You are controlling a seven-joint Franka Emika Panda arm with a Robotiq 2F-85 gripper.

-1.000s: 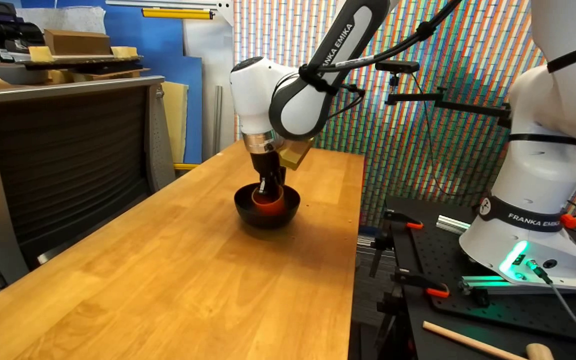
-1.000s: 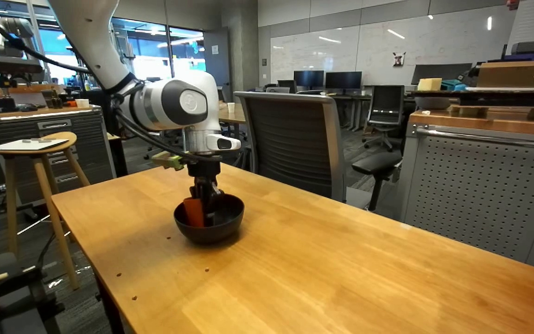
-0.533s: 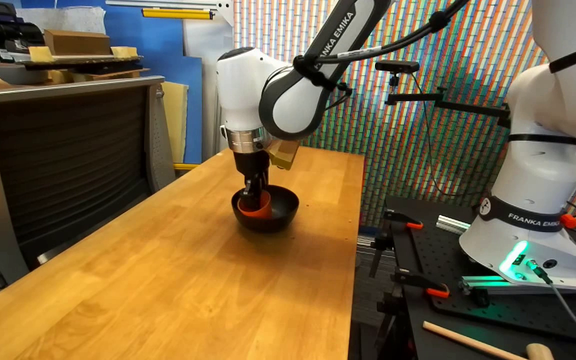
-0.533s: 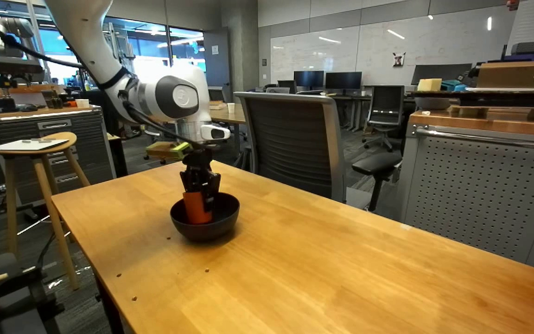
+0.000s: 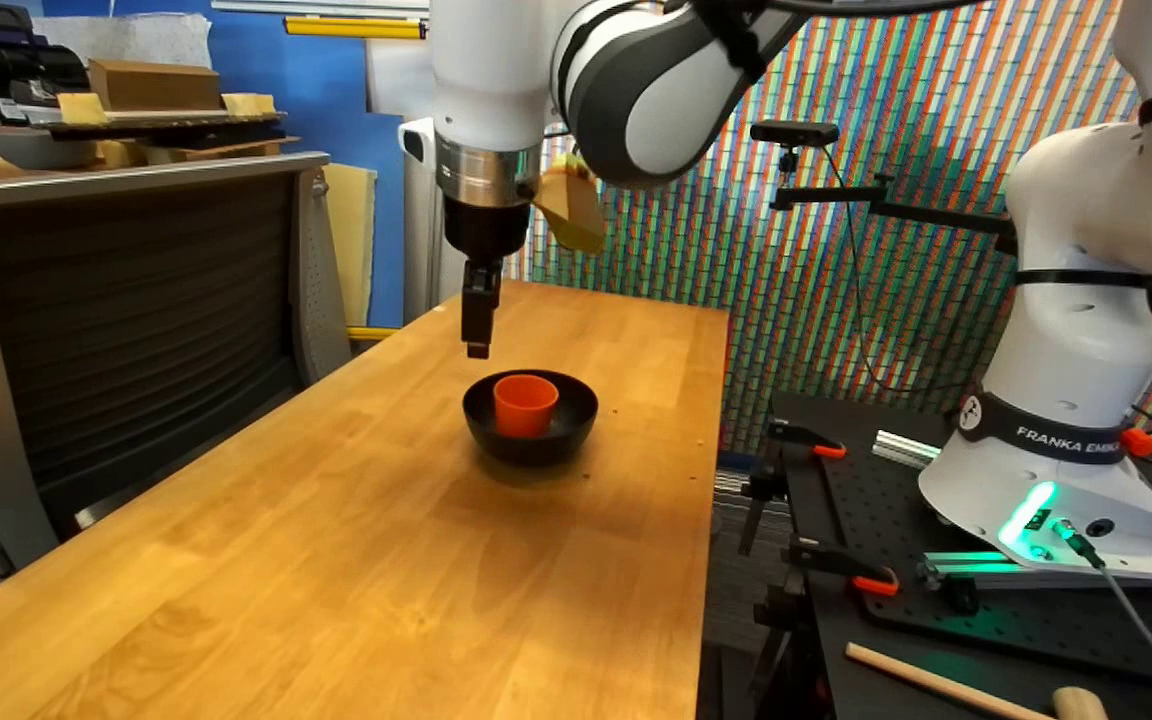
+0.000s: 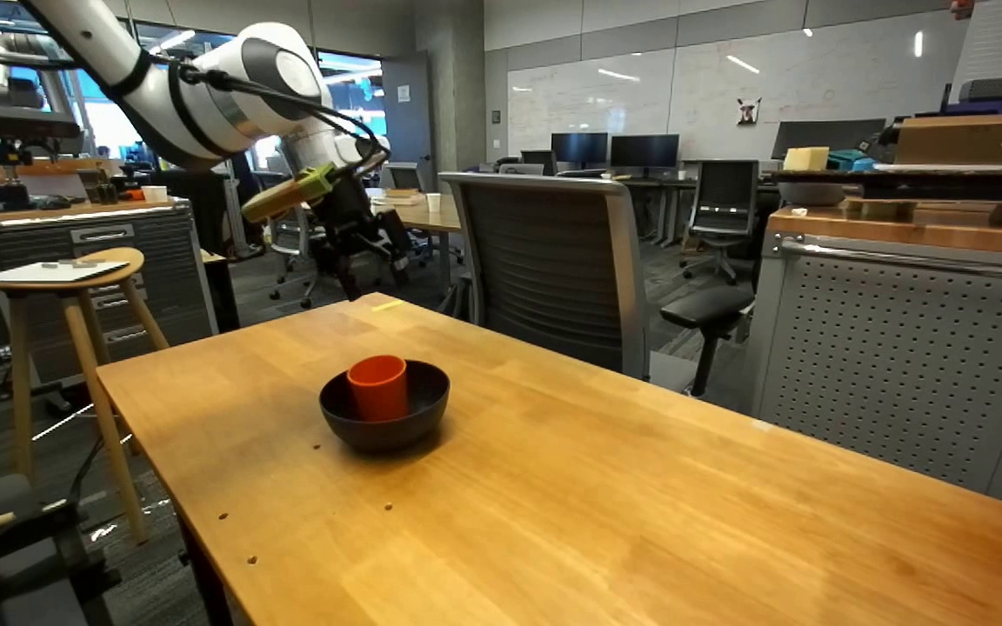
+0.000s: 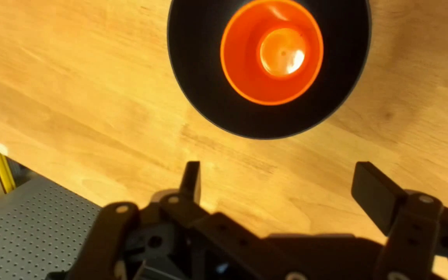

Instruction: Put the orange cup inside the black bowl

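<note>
The orange cup (image 5: 524, 408) stands upright inside the black bowl (image 5: 536, 452), its round mouth facing up. Both exterior views show the bowl's dark wall (image 6: 388, 436) around the lower part of the cup (image 6: 379, 396). From above, in the wrist view, the inside of the cup (image 7: 243, 66) is bare and the bowl (image 7: 196, 58) is cut off by the top edge. My gripper (image 7: 277, 171) is open, its fingers wide apart with only table between them. It hangs above and beyond the bowl, clear of both, as an exterior view shows at its fingertips (image 5: 477, 350).
The bowl rests on a long wooden table (image 5: 386, 570). A dark office chair (image 6: 544, 278) stands close along one side. The robot's base (image 5: 1046, 450) is on a black bench (image 5: 896, 600) across a gap, with clamps (image 5: 841, 565) along its edge.
The gripper was down in the bowl at the cup. It has let go, opened and risen clear. The cup now stands upright there, and the bowl has shifted slightly.
</note>
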